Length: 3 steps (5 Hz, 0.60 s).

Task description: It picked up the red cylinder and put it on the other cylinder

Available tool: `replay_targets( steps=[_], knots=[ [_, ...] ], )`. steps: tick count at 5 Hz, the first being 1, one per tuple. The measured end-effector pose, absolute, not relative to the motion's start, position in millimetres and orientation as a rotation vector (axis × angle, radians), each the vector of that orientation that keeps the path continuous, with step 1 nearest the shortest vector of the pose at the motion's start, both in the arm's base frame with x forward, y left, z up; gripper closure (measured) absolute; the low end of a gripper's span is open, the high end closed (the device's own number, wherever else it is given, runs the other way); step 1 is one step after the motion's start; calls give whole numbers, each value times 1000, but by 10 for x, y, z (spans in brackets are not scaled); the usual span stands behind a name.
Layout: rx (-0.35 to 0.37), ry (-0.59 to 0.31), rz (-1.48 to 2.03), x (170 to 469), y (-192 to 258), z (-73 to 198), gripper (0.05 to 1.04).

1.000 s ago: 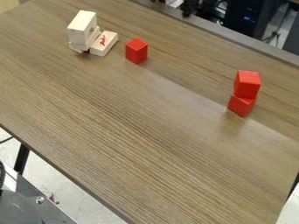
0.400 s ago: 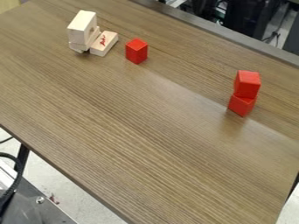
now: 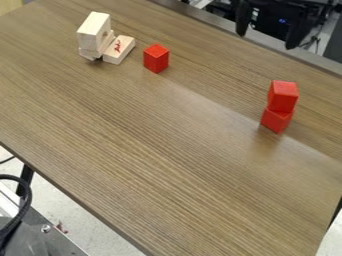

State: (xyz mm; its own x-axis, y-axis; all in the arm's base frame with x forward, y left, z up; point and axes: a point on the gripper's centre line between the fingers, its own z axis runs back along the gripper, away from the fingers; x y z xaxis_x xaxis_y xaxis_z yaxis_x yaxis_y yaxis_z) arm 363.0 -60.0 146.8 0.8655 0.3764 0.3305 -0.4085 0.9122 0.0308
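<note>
The gripper (image 3: pixel 266 41) hangs at the top edge, right of centre, over the table's far edge. Its two black fingers stand wide apart with nothing between them. Below it, near the right side, one red block (image 3: pixel 283 96) rests on another red block (image 3: pixel 276 120), slightly turned against it. A third red block (image 3: pixel 155 58) stands upright by itself at the upper left. All three look like boxy blocks rather than cylinders. The gripper touches none of them.
Pale wooden blocks (image 3: pixel 94 32) are piled at the upper left, and a flat one with a red mark (image 3: pixel 119 49) leans beside them. A black cable (image 3: pixel 27 192) loops off the table at the lower left. Brown table (image 3: pixel 153 150) spans the middle.
The gripper has come further into view at the top right, its fingers now lower and plainly visible. At the lower left the black cable has shifted. The blocks have not moved.
</note>
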Motion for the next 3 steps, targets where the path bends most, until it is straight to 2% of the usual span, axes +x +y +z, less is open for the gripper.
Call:
replay_targets(
  steps=[2,3],
  knots=[
    [46,-246,477,3617,-748,1248,84],
    [9,-261,431,3666,-853,1202,83]
  ],
)
